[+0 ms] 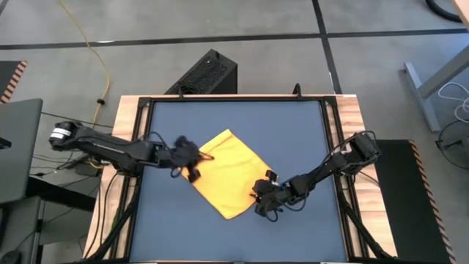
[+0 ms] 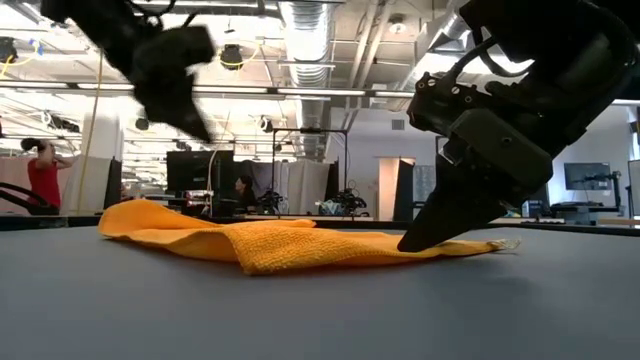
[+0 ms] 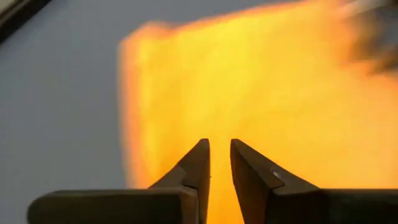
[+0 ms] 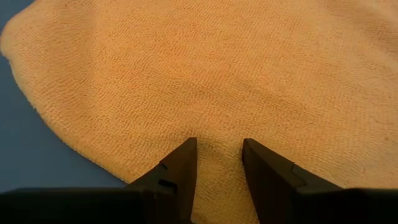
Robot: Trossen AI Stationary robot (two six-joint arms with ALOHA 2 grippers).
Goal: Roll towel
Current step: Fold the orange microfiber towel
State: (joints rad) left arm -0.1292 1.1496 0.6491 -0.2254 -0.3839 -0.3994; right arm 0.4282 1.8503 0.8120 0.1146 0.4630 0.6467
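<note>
While the small bright yellow terry towel (image 1: 233, 173) lies nearly flat in the middle of the dark blue tabletop (image 1: 293, 125), turned like a diamond, both arms bracket it. On the left, the left gripper (image 1: 192, 163) hangs over the towel's left edge, lifted clear of the cloth in the low view; its two dark fingers (image 3: 194, 167) stand a narrow slit apart with nothing between them. Across the cloth a low fold rises near the middle, so the towel is not yet smooth. On the right, the right gripper (image 1: 262, 196) is down at the towel's lower right edge, its fingertips (image 4: 180, 163) closed on the weave, pinching it.

No roll seems started. To do this well, I judge each claw should seize the same edge at matching points, lift only slightly, and turn the edge over evenly, so the roll stays tight and straight instead of skewing toward one corner.
</note>
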